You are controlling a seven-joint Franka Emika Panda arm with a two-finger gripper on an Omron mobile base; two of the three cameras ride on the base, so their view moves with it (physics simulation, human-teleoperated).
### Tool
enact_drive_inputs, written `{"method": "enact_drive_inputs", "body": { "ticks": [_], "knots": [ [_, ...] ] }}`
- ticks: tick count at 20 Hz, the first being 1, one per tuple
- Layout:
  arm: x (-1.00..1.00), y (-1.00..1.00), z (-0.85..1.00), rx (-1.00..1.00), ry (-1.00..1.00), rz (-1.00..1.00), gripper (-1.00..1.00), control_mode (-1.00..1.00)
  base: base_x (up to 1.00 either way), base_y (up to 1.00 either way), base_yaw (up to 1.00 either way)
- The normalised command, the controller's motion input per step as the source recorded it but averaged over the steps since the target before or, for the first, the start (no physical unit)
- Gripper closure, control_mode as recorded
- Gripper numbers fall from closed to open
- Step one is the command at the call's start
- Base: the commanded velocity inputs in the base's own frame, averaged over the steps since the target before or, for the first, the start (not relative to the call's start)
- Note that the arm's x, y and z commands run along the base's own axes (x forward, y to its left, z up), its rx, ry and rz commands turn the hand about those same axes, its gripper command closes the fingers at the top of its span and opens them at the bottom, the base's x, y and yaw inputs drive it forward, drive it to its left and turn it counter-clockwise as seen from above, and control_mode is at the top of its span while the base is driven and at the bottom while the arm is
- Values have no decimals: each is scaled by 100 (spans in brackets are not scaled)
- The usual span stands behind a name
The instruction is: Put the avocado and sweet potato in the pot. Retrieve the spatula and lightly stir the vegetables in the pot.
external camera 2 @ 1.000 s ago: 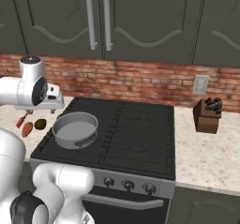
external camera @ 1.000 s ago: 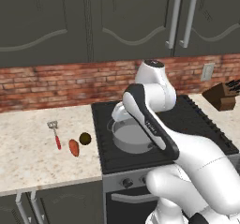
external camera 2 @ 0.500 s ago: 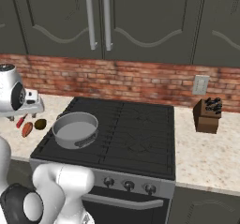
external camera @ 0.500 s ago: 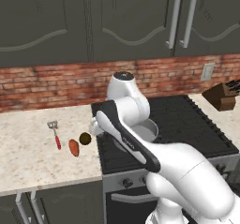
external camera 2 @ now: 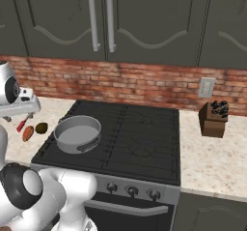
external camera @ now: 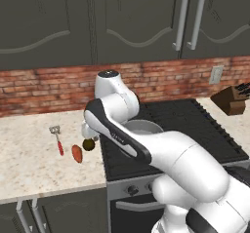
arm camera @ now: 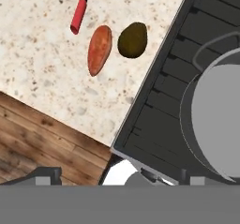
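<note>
Small dark olive-brown round avocado [arm camera: 132,40] sits on counter beside orange-red tapered sweet potato [arm camera: 99,49], nr stove edge. Gripper [external camera: 89,131] hangs above it, jaws prob. wide open. Drop straight, centre fingers, close gently; grey metal pot [external camera 2: 77,134] empty.

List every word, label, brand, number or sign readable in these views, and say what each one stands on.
None: no readable text shows in any view.
Stove knobs: no markings that can be made out.
Wall outlet: plain plate, no lettering.
Knife block: no brand visible.
Pot, spatula, sweet potato, avocado: unmarked.
</note>
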Motion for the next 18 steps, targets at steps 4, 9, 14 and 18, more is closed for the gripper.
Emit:
{"method": "enact_drive_inputs", "body": {
  "ticks": [4,9,14,18],
  "knots": [
    [72,45,-24,-5,20,0,-100,-100,0,0,0],
    [11,14,-18,0,0,-3,-100,-100,0,0,0],
    [19,32,-19,1,0,0,-100,-100,0,0,0],
    [4,0,-39,0,0,-3,-100,-100,0,0,0]
  ]
}}
